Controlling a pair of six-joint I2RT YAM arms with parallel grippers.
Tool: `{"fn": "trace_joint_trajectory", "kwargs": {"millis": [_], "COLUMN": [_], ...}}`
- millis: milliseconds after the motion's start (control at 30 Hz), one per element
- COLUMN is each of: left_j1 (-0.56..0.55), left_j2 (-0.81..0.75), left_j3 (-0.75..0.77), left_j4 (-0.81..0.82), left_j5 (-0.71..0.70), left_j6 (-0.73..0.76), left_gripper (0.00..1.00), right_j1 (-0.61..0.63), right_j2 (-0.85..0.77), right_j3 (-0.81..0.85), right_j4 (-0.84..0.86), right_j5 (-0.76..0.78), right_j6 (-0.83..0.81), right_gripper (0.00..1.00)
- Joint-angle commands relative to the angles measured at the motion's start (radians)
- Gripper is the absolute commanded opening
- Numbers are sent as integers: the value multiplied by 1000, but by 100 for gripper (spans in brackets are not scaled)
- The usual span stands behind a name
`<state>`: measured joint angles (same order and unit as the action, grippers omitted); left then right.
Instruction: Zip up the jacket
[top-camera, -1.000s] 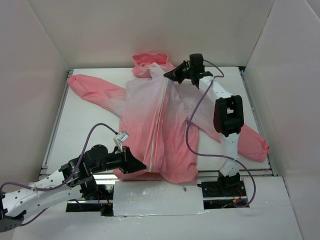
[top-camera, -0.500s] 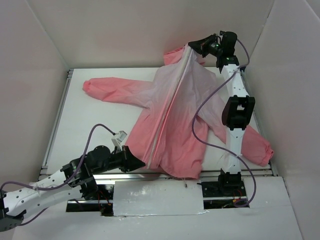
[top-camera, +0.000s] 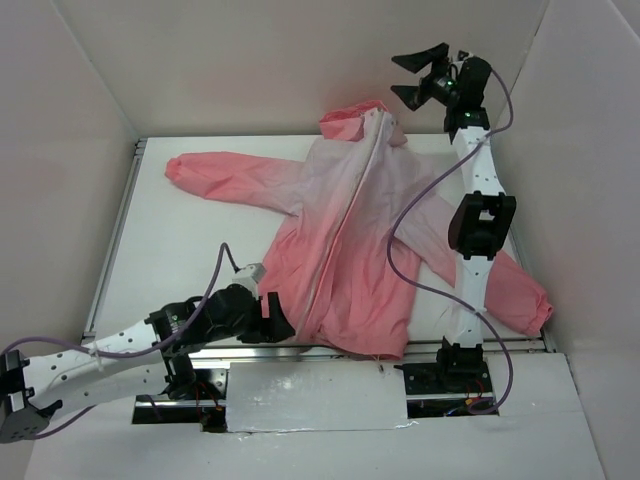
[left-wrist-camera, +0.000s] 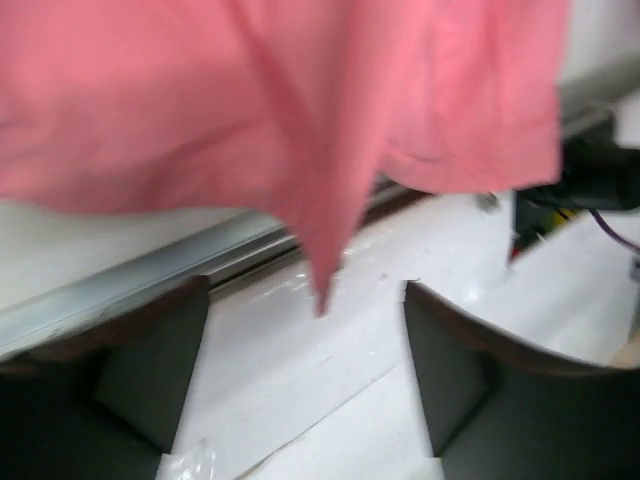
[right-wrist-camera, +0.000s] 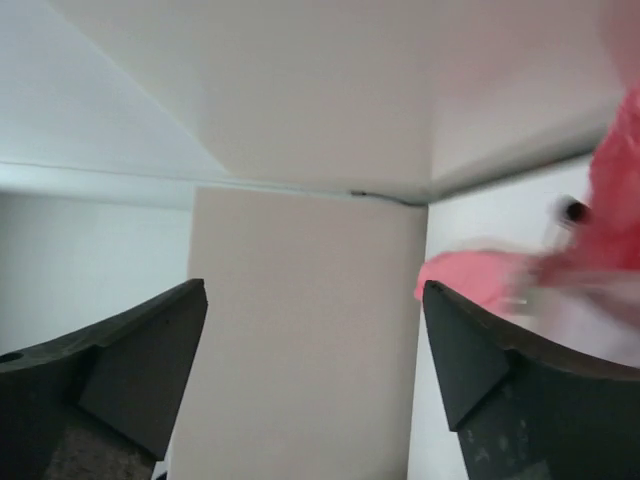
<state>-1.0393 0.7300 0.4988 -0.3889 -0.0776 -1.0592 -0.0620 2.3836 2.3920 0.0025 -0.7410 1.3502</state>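
The coral-pink jacket (top-camera: 345, 235) lies spread on the white table, hood at the back, its white zipper (top-camera: 350, 215) running from collar to hem. My right gripper (top-camera: 420, 78) hangs open in the air above and right of the hood, holding nothing; its wrist view catches a blurred bit of the jacket (right-wrist-camera: 600, 230) at the right. At the near table edge my left gripper (top-camera: 280, 322) is open beside the hem. In the left wrist view the jacket's hem (left-wrist-camera: 300, 120) hangs above the open fingers (left-wrist-camera: 160, 350), apart from them.
White walls box the table on three sides; the right gripper is close to the back wall (top-camera: 300, 60). A metal rail (top-camera: 430, 345) runs along the near edge, with a white panel (top-camera: 315, 395) and the arm bases below it. The right sleeve (top-camera: 515, 290) lies behind the right arm.
Both grippers have opened and let go of the jacket. The right arm had pulled the collar up and back, then rose clear; the jacket dropped flat, shifted right. The left gripper lowered a little at the hem.
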Motion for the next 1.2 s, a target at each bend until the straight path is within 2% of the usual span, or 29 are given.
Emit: {"fn": "trace_joint_trajectory", "kwargs": {"millis": [0,67,100,133,200,267,300,367,400,433,500,533,567,633,667,767,867,933,1000,1167], "left_j1": [-13,-7,1,27,67,181,300,427,541,588,680,693,699,681,662,657,657,654,654,654], "left_j2": [20,40,58,107,208,279,342,400,408,410,407,405,396,381,355,278,217,195,183,83], "left_j3": [142,216,301,346,477,558,626,723,759,794,903,943,1002,1034,1041,1023,1032,1020,988,884], "left_j4": [-298,-406,-450,-491,-597,-637,-640,-628,-610,-601,-599,-608,-614,-628,-634,-636,-683,-720,-775,-703], "left_j5": [-217,-322,-374,-469,-536,-554,-535,-464,-443,-424,-422,-436,-485,-540,-583,-516,-494,-556,-605,-646], "left_j6": [-56,-62,-70,-74,-68,14,62,183,218,272,310,339,356,381,380,369,363,332,305,326], "left_gripper": [99,99,99,99,99,99,99,100,99,99,99,99,99,99,99,99,99,99,99,99], "right_j1": [-47,-45,-45,-44,-42,-35,-27,2,17,31,95,111,128,128,128,125,128,128,143,177], "right_j2": [-75,-112,-153,-176,-260,-334,-424,-589,-650,-713,-926,-996,-1141,-1279,-1398,-1561,-1640,-1690,-1727,-1785], "right_j3": [101,93,90,88,79,58,46,-37,-71,-159,-273,-388,-439,-557,-577,-594,-571,-592,-644,-698], "right_j4": [94,18,-2,-45,-165,-347,-416,-605,-658,-750,-809,-844,-866,-933,-970,-1145,-1311,-1381,-1395,-1418], "right_j5": [51,55,57,60,66,112,144,256,299,337,446,475,508,523,569,617,653,704,738,767], "right_j6": [-48,-118,-143,-170,-273,-371,-488,-607,-714,-758,-839,-852,-856,-861,-864,-885,-928,-939,-931,-922], "right_gripper": [100,100,100,100,100,100,100,100,100,100,100,100,100,100,100,100,100,100,100,100]}}
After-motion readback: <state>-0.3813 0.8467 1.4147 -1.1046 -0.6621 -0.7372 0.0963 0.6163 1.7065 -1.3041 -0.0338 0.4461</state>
